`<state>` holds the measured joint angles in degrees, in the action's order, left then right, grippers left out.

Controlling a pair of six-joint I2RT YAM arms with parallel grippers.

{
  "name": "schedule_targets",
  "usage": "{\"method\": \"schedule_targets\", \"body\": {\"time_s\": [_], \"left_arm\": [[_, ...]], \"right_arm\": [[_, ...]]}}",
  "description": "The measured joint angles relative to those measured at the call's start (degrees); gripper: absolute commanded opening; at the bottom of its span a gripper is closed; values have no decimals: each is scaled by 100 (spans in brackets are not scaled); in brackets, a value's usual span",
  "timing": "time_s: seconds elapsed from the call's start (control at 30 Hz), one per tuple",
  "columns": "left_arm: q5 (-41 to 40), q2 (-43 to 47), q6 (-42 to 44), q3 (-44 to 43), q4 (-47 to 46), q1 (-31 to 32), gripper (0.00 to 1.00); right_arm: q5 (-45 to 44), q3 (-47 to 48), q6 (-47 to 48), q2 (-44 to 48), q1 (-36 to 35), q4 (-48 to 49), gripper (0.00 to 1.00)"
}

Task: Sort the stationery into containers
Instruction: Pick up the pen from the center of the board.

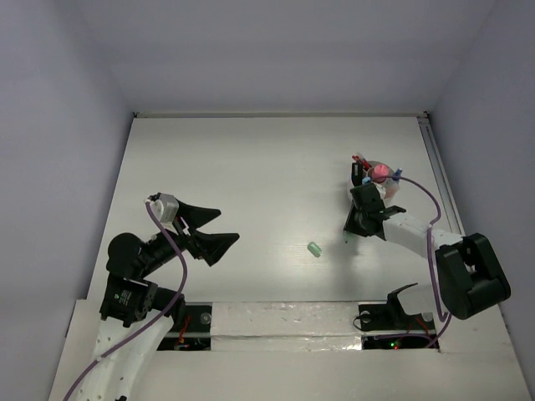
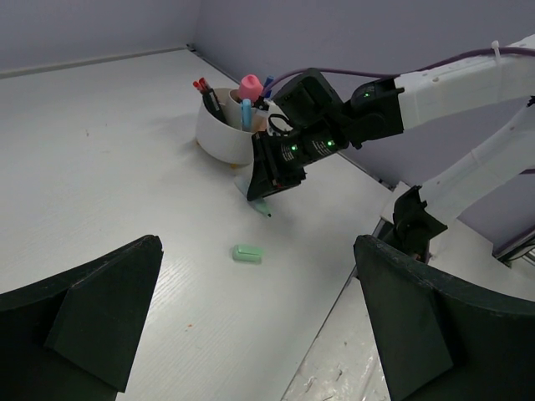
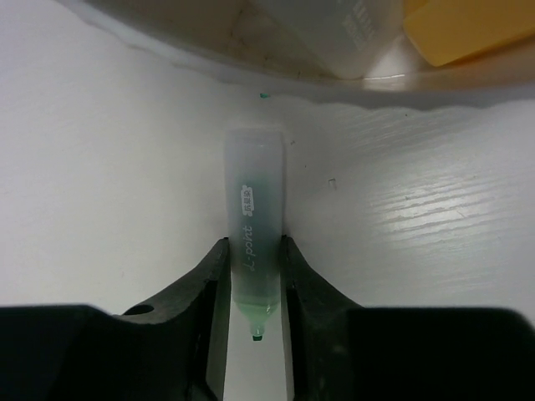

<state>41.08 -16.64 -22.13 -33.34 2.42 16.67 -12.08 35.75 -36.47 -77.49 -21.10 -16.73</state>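
Note:
My right gripper (image 1: 354, 225) is shut on a translucent green marker (image 3: 255, 225), tip toward the wrist, held low over the table just in front of the round whitish cup (image 1: 386, 190). The left wrist view shows the marker (image 2: 261, 206) poking out below the right gripper (image 2: 266, 188). The cup (image 2: 221, 132) holds red pens (image 2: 203, 87), a pink-capped bottle (image 2: 250, 87) and a blue marker (image 2: 245, 113). A mint eraser (image 1: 314, 249) lies alone on the table and also shows in the left wrist view (image 2: 248, 252). My left gripper (image 1: 209, 227) is open and empty, well left of the eraser.
The cup's rim (image 3: 251, 71) fills the top of the right wrist view, with an orange item (image 3: 468, 25) inside. A rail runs along the table's right edge (image 1: 439, 167). The table's near edge, covered in foil tape (image 1: 284, 322), lies by the arm bases.

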Motion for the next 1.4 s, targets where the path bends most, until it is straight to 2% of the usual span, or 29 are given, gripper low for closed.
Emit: {"method": "schedule_targets", "body": {"time_s": [0.17,0.37,0.4,0.5,0.53,0.63,0.73,0.87,1.1,1.4], "left_arm": [[-2,-90,-48,0,0,0,99],[-22,-262,-94,11,0,0,99],[-17,-278,-96,13,0,0,96],[15,-363,-111,33,-15,0,81],[28,-409,-118,37,-20,0,73],[39,-608,-133,46,-22,0,67],[39,-844,-138,46,-22,0,66],[46,-1213,-164,48,-26,0,69],[0,-1810,-249,52,48,0,68],[-13,-2149,-332,55,111,0,50]], "right_arm": [[17,81,20,-83,-17,-22,5],[-105,101,136,223,-614,-328,3],[-160,162,184,356,-828,-496,3],[-214,588,404,680,-1351,-881,3],[-144,739,505,774,-1478,-885,3],[310,1091,822,1082,-1834,-748,2],[1069,1325,1150,1233,-2164,-439,2],[1912,1725,1589,990,-2719,-28,2],[2498,2402,2249,286,-3556,393,2],[2522,2774,2706,26,-3899,431,2]]}}
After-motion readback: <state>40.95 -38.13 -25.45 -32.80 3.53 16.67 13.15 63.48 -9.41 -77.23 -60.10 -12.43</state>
